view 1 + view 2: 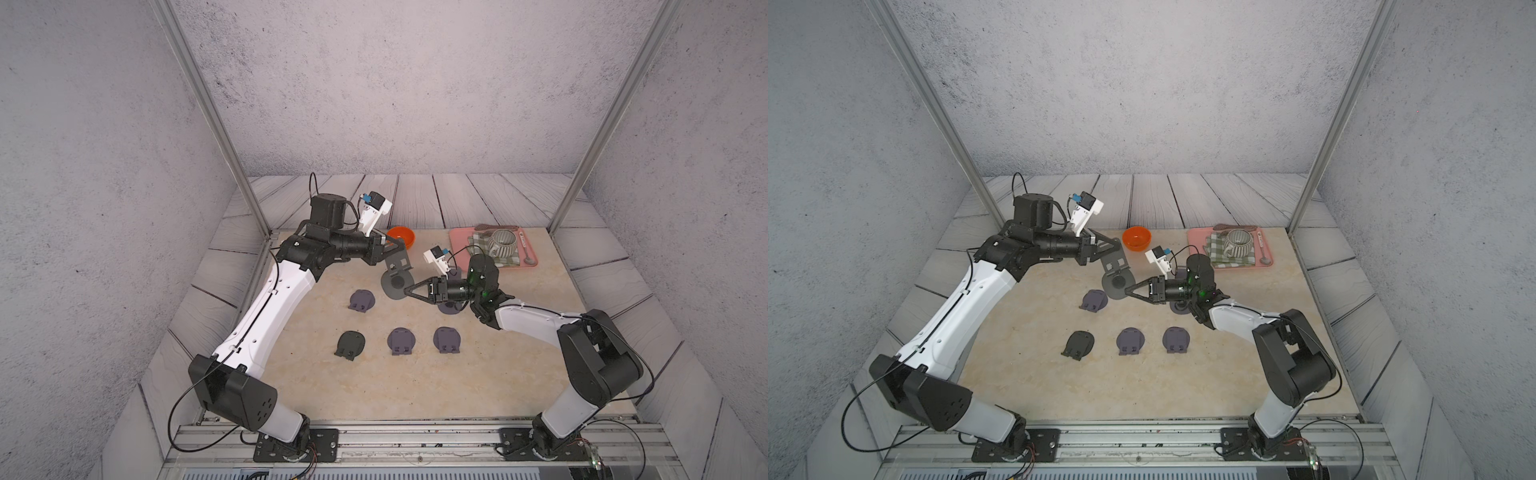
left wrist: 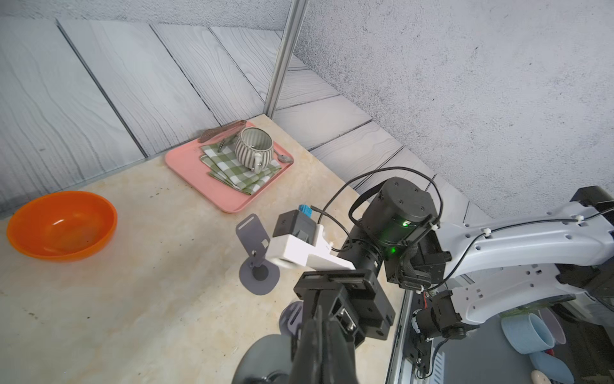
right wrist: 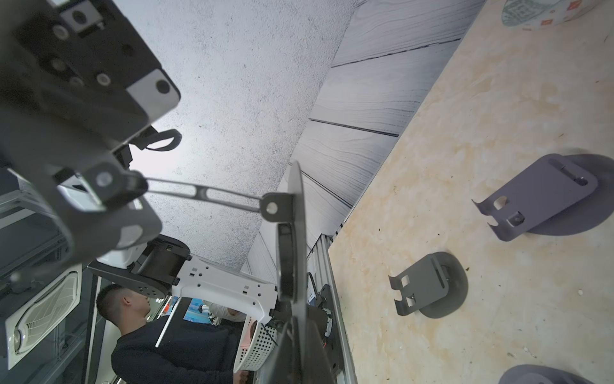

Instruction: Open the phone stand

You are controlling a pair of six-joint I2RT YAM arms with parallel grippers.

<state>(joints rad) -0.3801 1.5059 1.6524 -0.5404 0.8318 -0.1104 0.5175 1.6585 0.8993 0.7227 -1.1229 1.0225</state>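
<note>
Two end effectors share one phone stand (image 1: 395, 271), which hangs in the air between them, clear of the surface (image 1: 374, 386). My left end effector (image 1: 398, 248) is clamped narrow on the top edge of its back plate (image 1: 398, 262). My right end effector (image 1: 407, 291) is pinched tight on the rim of its round base (image 1: 390, 286). I read that split as the point of the hold: one side anchors the disc while the other swings the plate about the hinge. In the right wrist view the plate juts well away from the disc, so I judge the hinge largely opened.

Under the right end effector's wrist sits a half-hidden stand (image 1: 451, 308); I cannot tell whether it is folded. Just beyond the left end effector is one orange bowl (image 1: 402, 236).

Toward my side of both end effectors, the nearest folded stand (image 1: 362, 300) lies flat, then a row of three (image 1: 401, 340), well apart from each other, which leaves room for a grip on each. That makes six stands counted: one held, one unclear, four folded.

Farthest beyond the right end effector is one pink tray (image 1: 459, 241) carrying one striped mug (image 1: 503, 243).
</note>
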